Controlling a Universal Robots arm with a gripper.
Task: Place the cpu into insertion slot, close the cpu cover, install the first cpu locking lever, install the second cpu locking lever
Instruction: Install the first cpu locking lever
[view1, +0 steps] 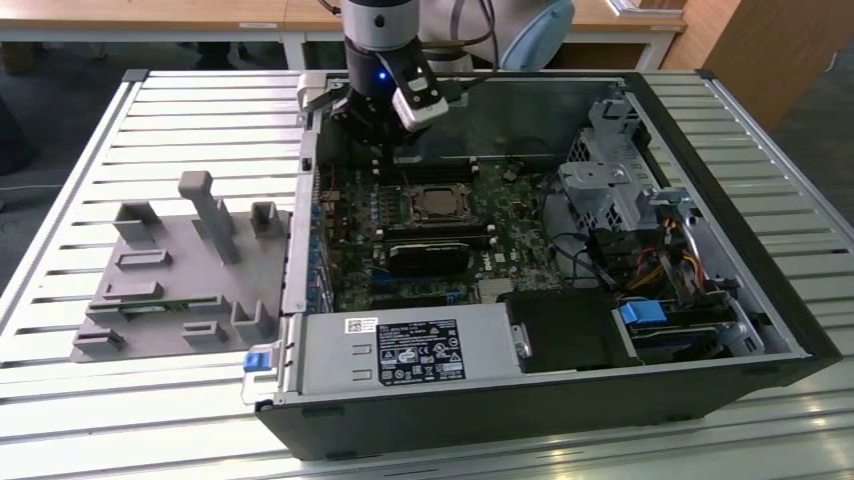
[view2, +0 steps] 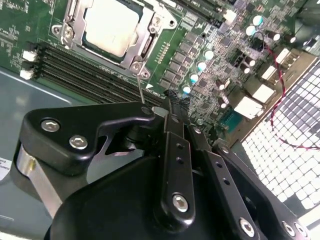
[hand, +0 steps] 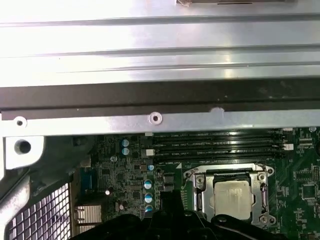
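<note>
The cpu (view2: 107, 27) lay flat in the insertion slot (view2: 67, 30) with the cpu cover (view2: 146, 44) down around it. I judged the work to be at the first locking lever (view2: 140, 85), a thin wire standing up from the socket's corner. The end effector (view2: 162, 107) looked clenched, its tip just beside the wire's free end; I could not tell whether they touched. Done well, I reckoned, the push would go slowly, down and sideways toward the catch, clear of the memory slots (view2: 90, 75).
</note>
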